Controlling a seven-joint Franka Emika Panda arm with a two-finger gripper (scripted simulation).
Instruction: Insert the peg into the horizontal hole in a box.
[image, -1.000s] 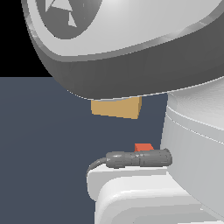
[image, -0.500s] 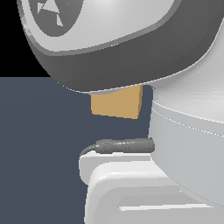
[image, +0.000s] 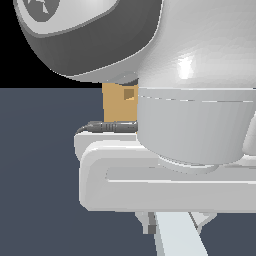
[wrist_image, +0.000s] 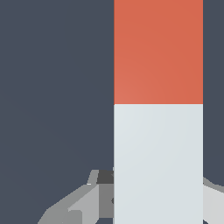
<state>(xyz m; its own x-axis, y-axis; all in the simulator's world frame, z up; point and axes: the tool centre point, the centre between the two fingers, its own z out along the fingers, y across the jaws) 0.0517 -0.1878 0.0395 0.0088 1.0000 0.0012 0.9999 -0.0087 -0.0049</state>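
The fingers straddle the pale end of the peg; whether they grip it, I cannot tell. The arm has swung, hiding the peg's red-orange end outside and uncovering the box and its hole.

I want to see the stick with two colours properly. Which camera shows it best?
The wrist view. The peg fills much of that picture, its red-orange half meeting its pale half, with the gripper around the pale end. In the exterior view the arm's body blocks almost everything; only part of the box shows, and some of the peg's pale half.
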